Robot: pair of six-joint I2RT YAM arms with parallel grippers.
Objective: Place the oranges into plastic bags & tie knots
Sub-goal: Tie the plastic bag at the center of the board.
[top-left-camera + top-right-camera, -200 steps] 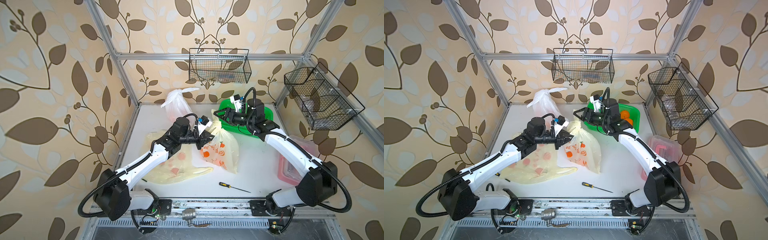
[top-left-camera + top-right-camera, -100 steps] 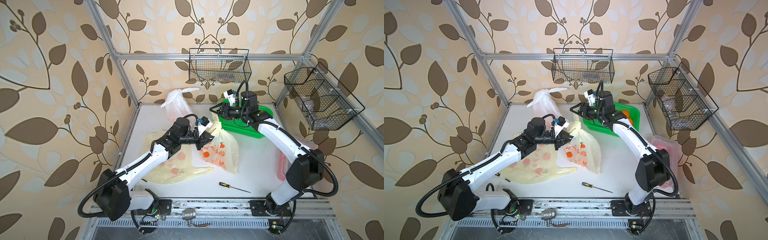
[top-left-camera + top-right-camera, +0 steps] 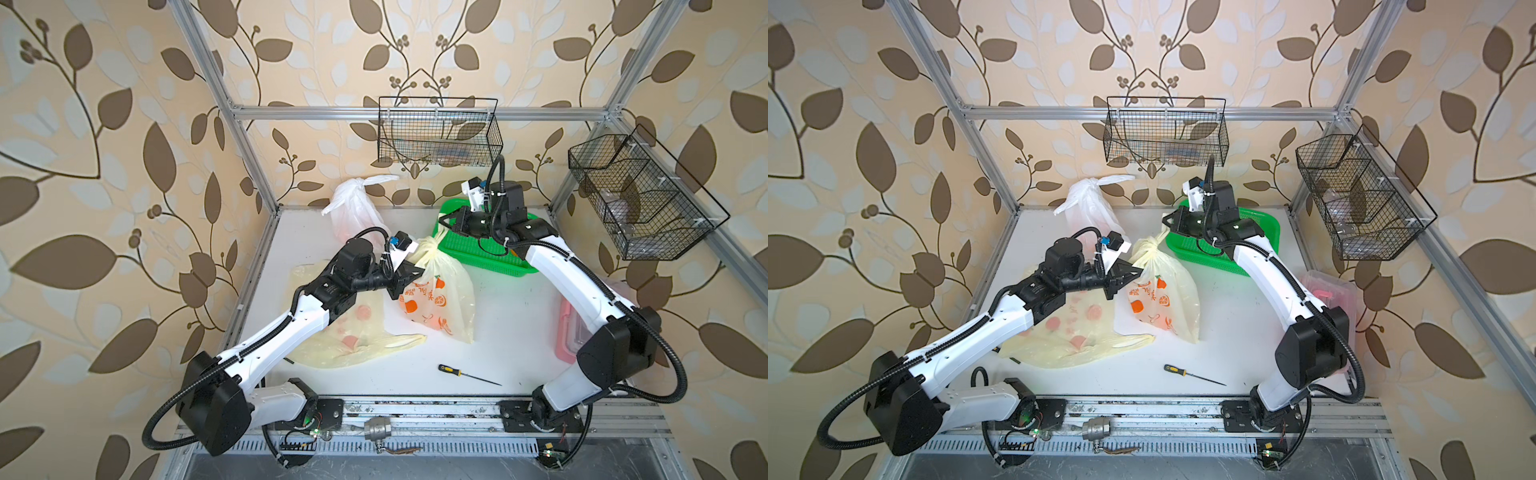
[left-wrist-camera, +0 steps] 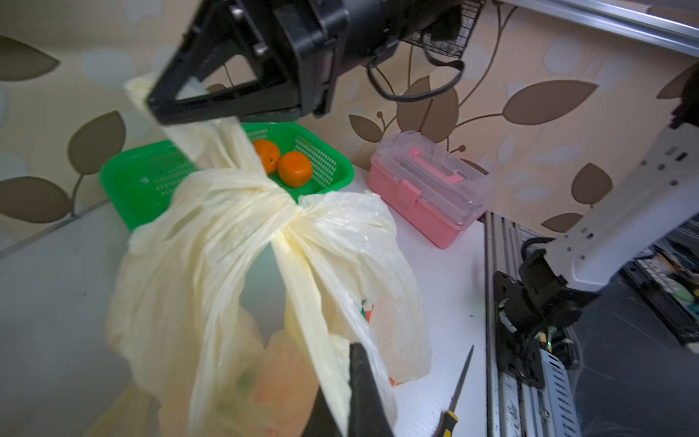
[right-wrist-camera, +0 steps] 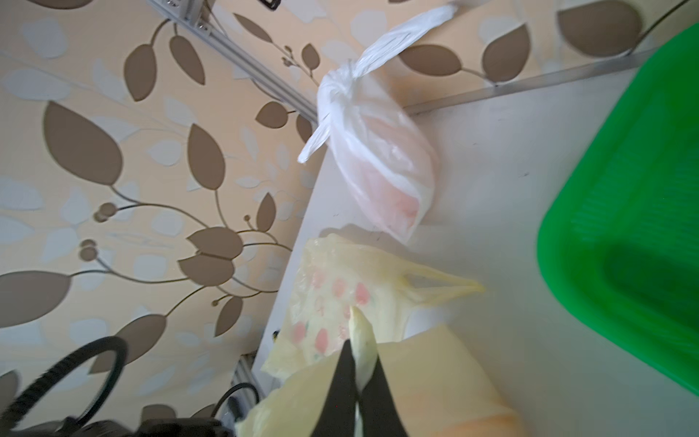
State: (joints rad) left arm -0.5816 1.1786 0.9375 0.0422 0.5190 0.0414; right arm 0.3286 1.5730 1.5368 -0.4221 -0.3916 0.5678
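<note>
A pale yellow plastic bag (image 3: 440, 291) with orange prints stands mid-table in both top views. Its handles are crossed in a loose knot (image 4: 261, 189). My left gripper (image 3: 415, 272) is shut on one strap, seen pinched at its fingertips (image 4: 359, 363) in the left wrist view. My right gripper (image 3: 443, 220) is shut on the other strap end (image 5: 359, 329), pulled toward the green basket. Two oranges (image 4: 281, 162) lie in that basket (image 4: 143, 178). A knotted white bag (image 3: 353, 208) stands at the back. A second yellow bag (image 3: 353, 336) lies flat under my left arm.
A screwdriver (image 3: 465, 373) lies near the front edge. A clear box with pink handle (image 4: 423, 185) sits at the right edge beside my right arm. Black wire baskets (image 3: 436, 133) hang on the back and right walls.
My right gripper's jaws have closed on the bag's strap end by the green basket, and that arm's elbow has swung in a little. My left arm has moved a little.
</note>
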